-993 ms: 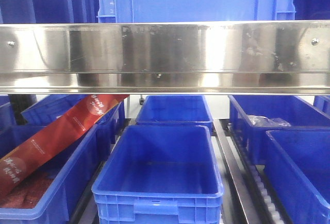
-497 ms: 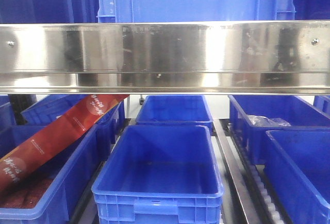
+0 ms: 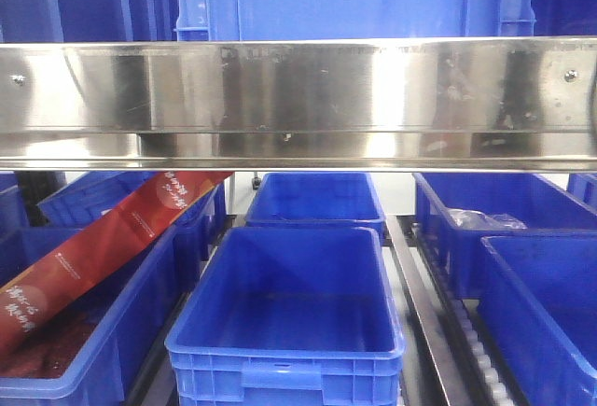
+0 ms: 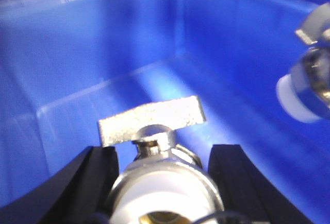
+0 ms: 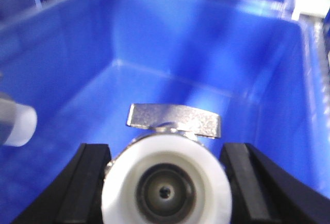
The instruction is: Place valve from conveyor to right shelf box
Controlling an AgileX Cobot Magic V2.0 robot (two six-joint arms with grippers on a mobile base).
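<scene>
Silvery valve [image 5: 167, 183] (white-capped, flat handle) held over blue box [image 5: 154, 44].

I count two valves, one [image 4: 154, 154] between my left hand's [image 4: 162, 183] black fingers and one [image 5: 167, 175] between my right hand's [image 5: 167, 183]. On the lower shelf I make out about seven blue boxes, the nearest middle one [image 3: 289, 369] included, and some red packets [image 3: 103, 243].

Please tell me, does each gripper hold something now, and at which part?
Both do. The left gripper grips a valve by its round body, handle up. The right gripper grips another valve the same way, above a blue box.
</scene>
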